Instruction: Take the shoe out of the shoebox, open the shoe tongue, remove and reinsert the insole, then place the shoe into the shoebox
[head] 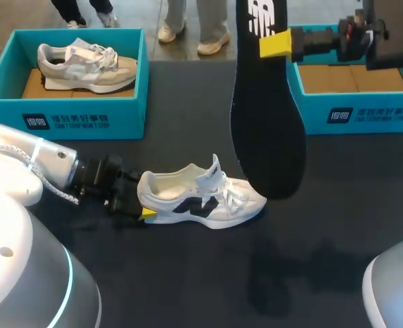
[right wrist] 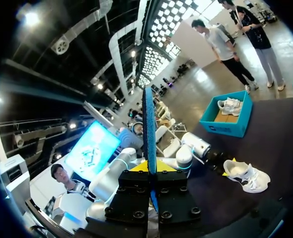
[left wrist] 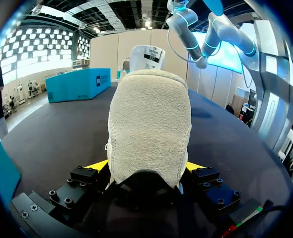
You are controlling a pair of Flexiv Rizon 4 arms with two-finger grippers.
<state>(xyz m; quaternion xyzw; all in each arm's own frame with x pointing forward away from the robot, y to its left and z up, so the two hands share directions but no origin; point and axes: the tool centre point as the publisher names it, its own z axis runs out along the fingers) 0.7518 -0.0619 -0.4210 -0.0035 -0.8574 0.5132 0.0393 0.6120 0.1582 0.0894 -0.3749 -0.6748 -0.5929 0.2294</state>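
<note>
here the shoe [head: 205, 199], white with a black mark on its side, lies upright on the dark desk [head: 188, 280] near the middle, heel toward the left arm and toe toward the right. the left pincer [head: 142, 199] is clenched on its heel, one yellow tip on each side. in the left wrist view the pale heel [left wrist: 149, 124] fills the space between the two fingers of that pincer [left wrist: 146, 169] and both tips press against it. the shoe's tongue stands up and its mouth is open.

the right pincer [head: 273, 45] grasps the insole [head: 266, 116] near its upper end and holds it up off the desk, hanging long and black with its rounded end down. in the head view that end overlaps the shoe's toe. in the right wrist view the insole [right wrist: 149, 124] shows edge-on, a thin blue strip rising from between the fingers of the pincer [right wrist: 151, 168], with the shoe [right wrist: 246, 176] well apart beyond it on the desk.

the left box [head: 82, 121], teal, sits at the far left of the desk with a second shoe [head: 85, 65], grey and beige, lying in it. the right box [head: 365, 115], also teal, sits at the far right behind the right pincer, its brown floor showing.
</note>
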